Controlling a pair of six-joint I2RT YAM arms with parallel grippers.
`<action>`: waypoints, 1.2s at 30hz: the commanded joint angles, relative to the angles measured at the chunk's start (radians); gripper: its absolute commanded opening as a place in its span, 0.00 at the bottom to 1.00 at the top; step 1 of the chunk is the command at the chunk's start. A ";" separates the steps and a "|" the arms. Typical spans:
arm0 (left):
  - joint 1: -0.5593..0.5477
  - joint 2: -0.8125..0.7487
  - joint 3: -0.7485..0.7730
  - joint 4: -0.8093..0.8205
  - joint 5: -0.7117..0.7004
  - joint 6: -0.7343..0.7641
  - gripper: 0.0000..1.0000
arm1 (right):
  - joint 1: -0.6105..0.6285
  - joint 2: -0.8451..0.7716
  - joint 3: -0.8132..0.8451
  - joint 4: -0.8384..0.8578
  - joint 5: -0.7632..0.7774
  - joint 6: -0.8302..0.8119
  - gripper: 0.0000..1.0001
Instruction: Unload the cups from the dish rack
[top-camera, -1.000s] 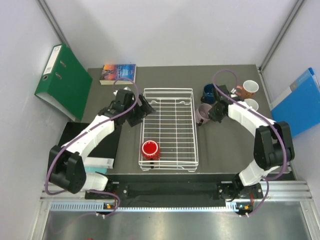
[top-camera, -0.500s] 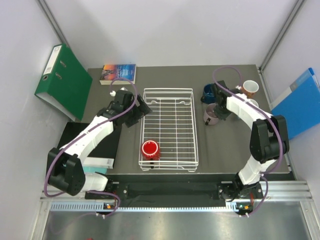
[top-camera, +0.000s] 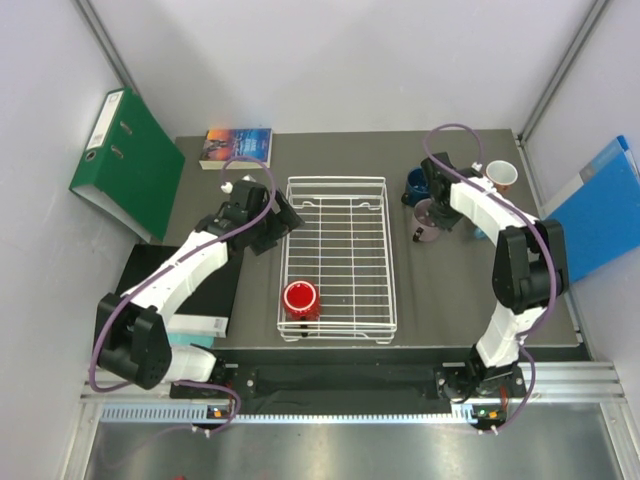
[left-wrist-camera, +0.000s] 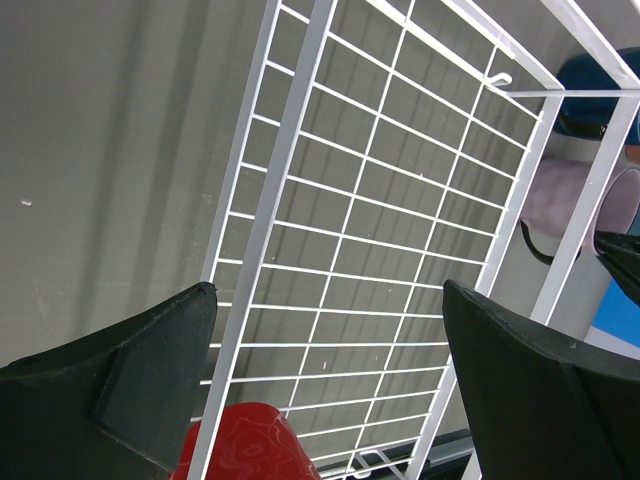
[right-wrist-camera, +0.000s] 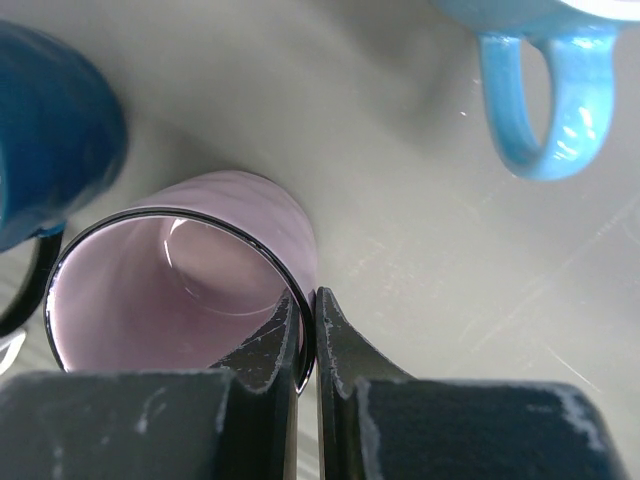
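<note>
The white wire dish rack (top-camera: 338, 190) sits mid-table and holds one red cup (top-camera: 299, 298) at its near left; the red cup also shows in the left wrist view (left-wrist-camera: 245, 445). My left gripper (top-camera: 280, 222) is open and empty at the rack's (left-wrist-camera: 400, 180) far-left edge. My right gripper (top-camera: 436, 212) is shut on the rim of the pale mauve cup (right-wrist-camera: 200, 270), which stands right of the rack (top-camera: 425, 222). The dark blue cup (top-camera: 418, 183) stands just behind it. The salmon-pink cup (top-camera: 499, 176) and a teal cup's handle (right-wrist-camera: 550, 100) are at the far right.
A green binder (top-camera: 125, 160) leans at the far left, a book (top-camera: 238, 146) lies at the back, a black box (top-camera: 175, 290) under my left arm, and a blue folder (top-camera: 598, 200) at the right wall.
My right gripper has carried the mauve cup back and to the right, close to the dark blue cup. My left gripper has stayed near the rack's far-left edge.
</note>
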 joint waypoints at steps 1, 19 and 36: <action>0.000 0.012 0.033 0.020 0.003 0.018 0.99 | -0.006 0.063 0.037 0.039 -0.023 -0.001 0.00; -0.003 0.017 0.030 0.042 0.005 -0.005 0.99 | 0.000 -0.080 -0.038 0.053 -0.104 -0.115 0.21; -0.006 -0.003 0.119 -0.075 -0.014 0.173 0.99 | -0.002 -0.328 0.149 -0.013 -0.086 -0.361 0.35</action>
